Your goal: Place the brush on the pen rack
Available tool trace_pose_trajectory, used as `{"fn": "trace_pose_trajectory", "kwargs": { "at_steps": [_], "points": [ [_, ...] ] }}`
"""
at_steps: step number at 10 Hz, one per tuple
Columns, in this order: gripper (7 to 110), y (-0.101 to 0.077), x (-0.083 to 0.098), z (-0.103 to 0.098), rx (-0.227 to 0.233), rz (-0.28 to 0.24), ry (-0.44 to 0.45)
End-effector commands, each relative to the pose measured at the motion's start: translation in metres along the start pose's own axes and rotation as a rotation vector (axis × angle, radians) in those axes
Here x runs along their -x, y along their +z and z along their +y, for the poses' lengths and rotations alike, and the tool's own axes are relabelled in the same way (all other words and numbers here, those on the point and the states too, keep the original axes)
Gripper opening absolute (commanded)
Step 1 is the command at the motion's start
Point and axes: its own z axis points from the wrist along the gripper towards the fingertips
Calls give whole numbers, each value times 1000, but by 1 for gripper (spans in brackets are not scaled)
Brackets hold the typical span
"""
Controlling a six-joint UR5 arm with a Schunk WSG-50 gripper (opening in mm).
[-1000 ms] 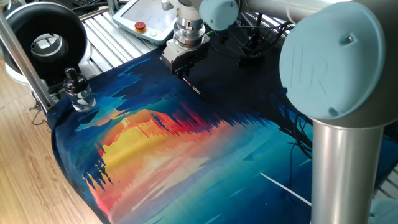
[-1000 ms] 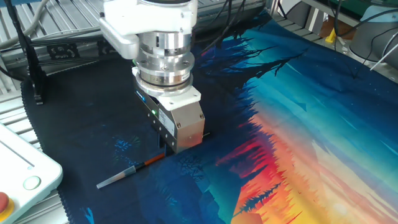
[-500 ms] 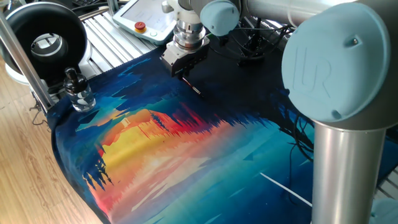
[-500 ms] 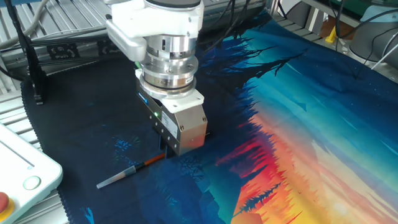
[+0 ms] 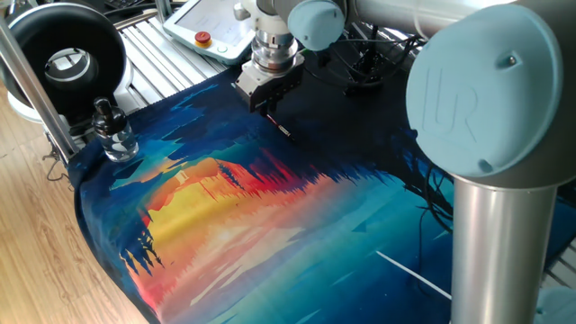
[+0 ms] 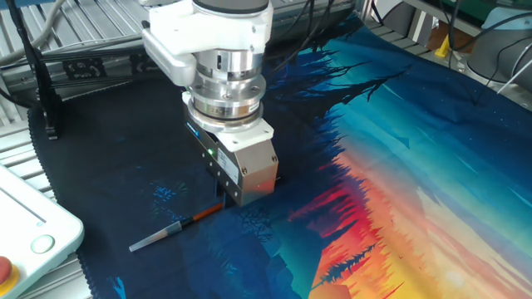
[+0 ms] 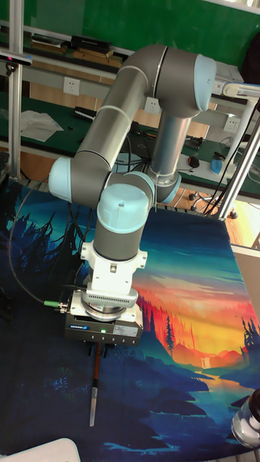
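Note:
The brush (image 6: 170,230) lies flat on the dark part of the painted mat, pale handle toward the mat's edge, with a reddish band beside the gripper. Its dark tip (image 5: 283,130) pokes out on the gripper's other side. My gripper (image 6: 223,199) points straight down over the brush's middle, low above the mat. The gripper's fingers show below its body, apart on either side of the brush. In the tall fixed view the brush handle (image 7: 94,397) runs out from under the gripper (image 7: 99,350). The pen rack is at the mat's edge.
A glass bottle with a black stopper (image 5: 112,133) stands at a mat corner. A thin white rod (image 5: 409,270) lies on the blue area near the arm's base column. A white teach pendant (image 5: 207,27) rests beyond the mat edge, and a black round device (image 5: 63,54) stands behind the bottle.
The gripper has shifted slightly sideways and a little upward over the brush. The brush has stayed where it was on the mat.

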Motion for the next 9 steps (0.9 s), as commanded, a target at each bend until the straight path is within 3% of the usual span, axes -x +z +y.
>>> {"fn": "trace_pose_trajectory", "kwargs": {
  "at_steps": [1,5,9],
  "points": [
    [22,-3,5,3,1,22,21],
    [22,4,3,-7,-29,84,22],
    [22,10,-4,-3,-33,140,50]
  ]
}}
